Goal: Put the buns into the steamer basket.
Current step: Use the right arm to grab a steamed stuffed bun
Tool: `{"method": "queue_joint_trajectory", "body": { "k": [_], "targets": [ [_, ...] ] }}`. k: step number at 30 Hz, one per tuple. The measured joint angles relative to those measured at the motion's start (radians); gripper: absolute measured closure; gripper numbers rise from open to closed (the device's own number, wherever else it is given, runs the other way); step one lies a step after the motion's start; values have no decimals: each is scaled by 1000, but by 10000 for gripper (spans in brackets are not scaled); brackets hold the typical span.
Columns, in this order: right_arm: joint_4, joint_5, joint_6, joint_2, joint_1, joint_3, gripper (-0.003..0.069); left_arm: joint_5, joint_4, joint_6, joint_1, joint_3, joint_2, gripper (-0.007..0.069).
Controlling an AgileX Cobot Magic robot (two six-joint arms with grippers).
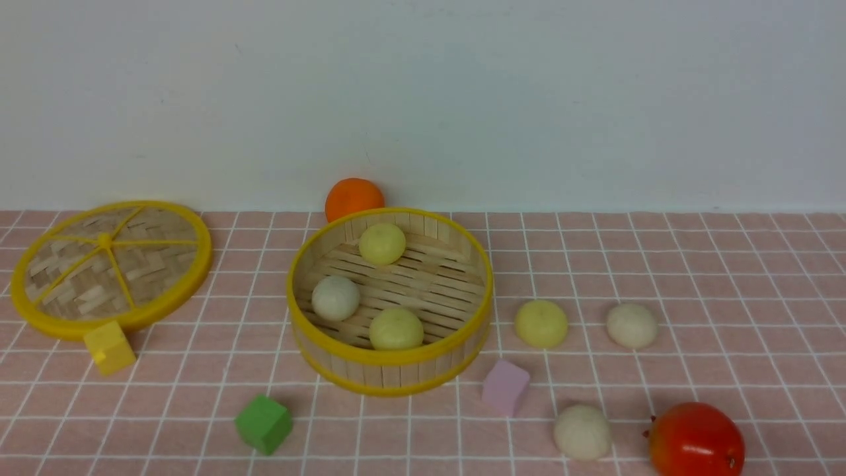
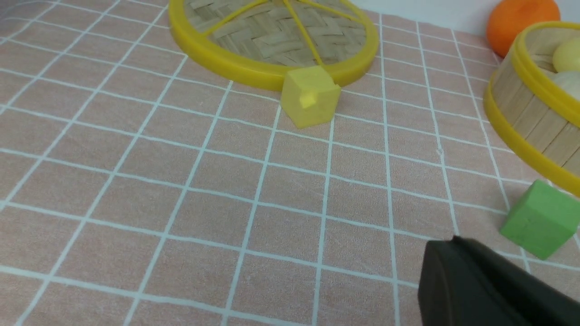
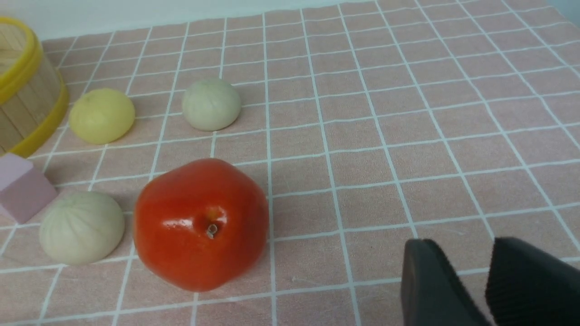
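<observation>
The steamer basket [image 1: 390,378] stands mid-table and holds three buns: pale yellow [image 1: 382,242], off-white [image 1: 336,297] and pale yellow [image 1: 396,328]. Three more buns lie on the cloth to its right: pale yellow [image 1: 540,323], off-white [image 1: 632,325] and a nearer off-white one [image 1: 582,432]. Neither gripper shows in the front view. In the right wrist view my right gripper [image 3: 466,246] is open and empty, low over bare cloth, apart from the buns [image 3: 81,227] [image 3: 102,116] [image 3: 211,104]. My left gripper [image 2: 453,244] is shut on nothing, close to the green cube.
A flat woven lid [image 1: 152,264] lies at the far left with a yellow cube [image 1: 110,347] at its front edge. A green cube [image 1: 264,424] and a lilac cube [image 1: 505,387] flank the basket's front. An orange [image 1: 353,197] sits behind the basket. A red fruit [image 1: 696,441] lies front right.
</observation>
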Motion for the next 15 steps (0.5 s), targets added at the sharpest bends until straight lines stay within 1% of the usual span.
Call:
{"method": "queue_joint_trajectory", "body": {
  "k": [10, 13, 15],
  "targets": [
    [-10, 0, -6, 0, 0, 0, 419, 0, 0, 1, 0, 0, 0, 612],
    [-78, -6, -11, 0, 0, 1, 419, 0, -1, 1, 0, 0, 0, 612],
    [-98, -56, -10, 0, 0, 7, 419, 0, -1, 1, 0, 0, 0, 612]
  ]
}}
